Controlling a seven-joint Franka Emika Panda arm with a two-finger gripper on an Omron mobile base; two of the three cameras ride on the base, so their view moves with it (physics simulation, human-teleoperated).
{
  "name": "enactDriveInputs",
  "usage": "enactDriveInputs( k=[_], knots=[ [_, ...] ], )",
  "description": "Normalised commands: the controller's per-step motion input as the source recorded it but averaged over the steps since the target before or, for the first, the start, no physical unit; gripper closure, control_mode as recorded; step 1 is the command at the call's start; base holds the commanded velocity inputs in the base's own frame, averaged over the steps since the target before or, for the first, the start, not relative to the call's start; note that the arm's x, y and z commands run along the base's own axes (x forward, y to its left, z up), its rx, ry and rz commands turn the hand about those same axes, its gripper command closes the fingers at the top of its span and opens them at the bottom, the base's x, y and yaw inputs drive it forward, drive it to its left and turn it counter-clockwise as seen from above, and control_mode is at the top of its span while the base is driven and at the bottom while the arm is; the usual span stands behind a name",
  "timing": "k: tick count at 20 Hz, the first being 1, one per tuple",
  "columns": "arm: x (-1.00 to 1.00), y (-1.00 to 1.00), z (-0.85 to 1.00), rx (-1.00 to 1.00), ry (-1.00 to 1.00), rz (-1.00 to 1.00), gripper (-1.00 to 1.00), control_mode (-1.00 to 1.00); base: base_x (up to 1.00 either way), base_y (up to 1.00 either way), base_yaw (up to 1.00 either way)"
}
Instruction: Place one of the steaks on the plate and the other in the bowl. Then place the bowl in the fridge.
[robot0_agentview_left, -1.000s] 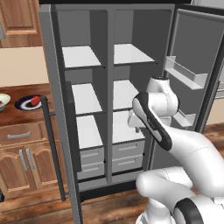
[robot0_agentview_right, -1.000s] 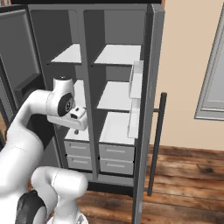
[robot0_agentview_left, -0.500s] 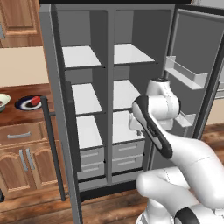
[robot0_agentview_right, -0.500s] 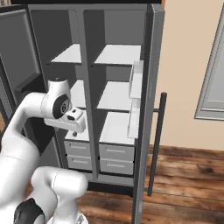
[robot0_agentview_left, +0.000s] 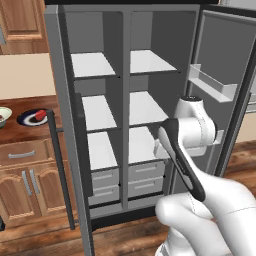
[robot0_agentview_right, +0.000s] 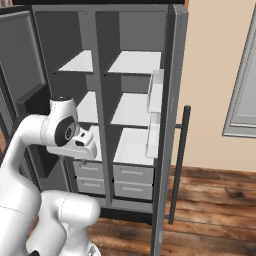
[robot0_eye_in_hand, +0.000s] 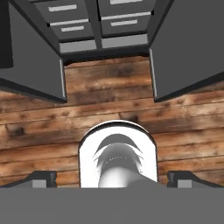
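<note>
The bowl (robot0_agentview_left: 4, 116) was cut off by the left edge at nine o'clock of the left base view, so we could not make out what it held. Just beside it on the wooden counter (robot0_agentview_left: 20, 135) lay the plate (robot0_agentview_left: 31, 118) with one red steak (robot0_agentview_left: 41, 115). The fridge (robot0_agentview_left: 125, 115) stood with both doors open, its white shelves (robot0_agentview_left: 145, 107) bare. The gripper (robot0_eye_in_hand: 111, 178) pointed down at the plank floor (robot0_eye_in_hand: 109, 109), its fingertips (robot0_eye_in_hand: 43, 178) spread wide apart, gripping nothing.

arm (robot0_agentview_left: 200, 190): glossy white rounded shells | joints: dark bands, round grey cap | finger tips (robot0_eye_in_hand: 42, 178): small, dark grey
</note>
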Motion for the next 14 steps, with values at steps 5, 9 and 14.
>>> enactDriveInputs(
  k=[5, 9, 14],
  knots=[
    [-0.01, 0.0, 0.0, 0.0, 0.0, 0.03, -1.0, -1.0, 0.0, 0.0, 0.0],
    [-0.01, 0.0, 0.0, 0.0, 0.0, 0.0, -1.0, -1.0, 0.0, 0.0, 0.0],
    [-0.04, 0.0, 0.0, 0.0, 0.0, 0.0, -1.0, 1.0, -0.37, 0.13, 0.0]
  ],
)
